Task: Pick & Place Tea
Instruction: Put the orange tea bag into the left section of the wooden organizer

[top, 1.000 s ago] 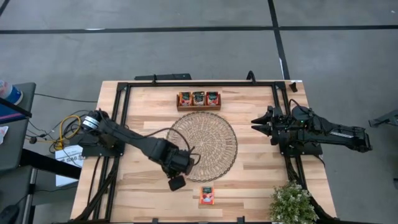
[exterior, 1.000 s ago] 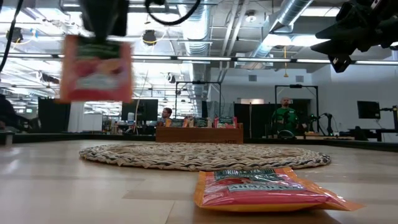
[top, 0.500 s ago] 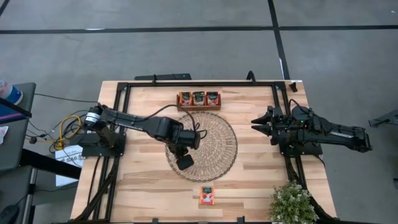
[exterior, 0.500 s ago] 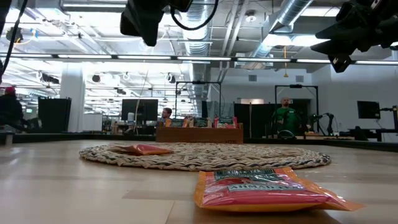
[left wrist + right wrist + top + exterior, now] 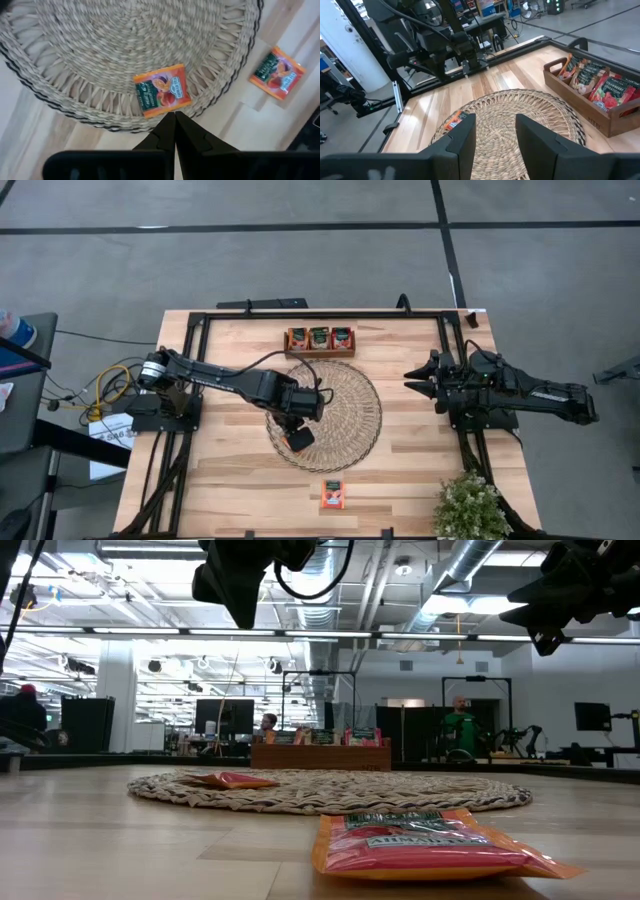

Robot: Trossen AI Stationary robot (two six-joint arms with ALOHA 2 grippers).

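Over the mat (image 5: 325, 412), the left gripper (image 5: 293, 418) is hanging closed and empty above one sachet (image 5: 297, 439) lying on the weave; another sachet (image 5: 332, 494) is waiting on bare table, seemingly next; right gripper (image 5: 418, 381) is idling part-open

Two matte-black, six-joint robot arms of chunky angular segments. The left arm (image 5: 215, 377) carries a silver ring at its base joint, with yellow and black cables coiled beside it, and a thin black cable looping over its wrist. The right arm (image 5: 520, 392) ends in pointed, wedge-shaped black fingers (image 5: 462, 141).
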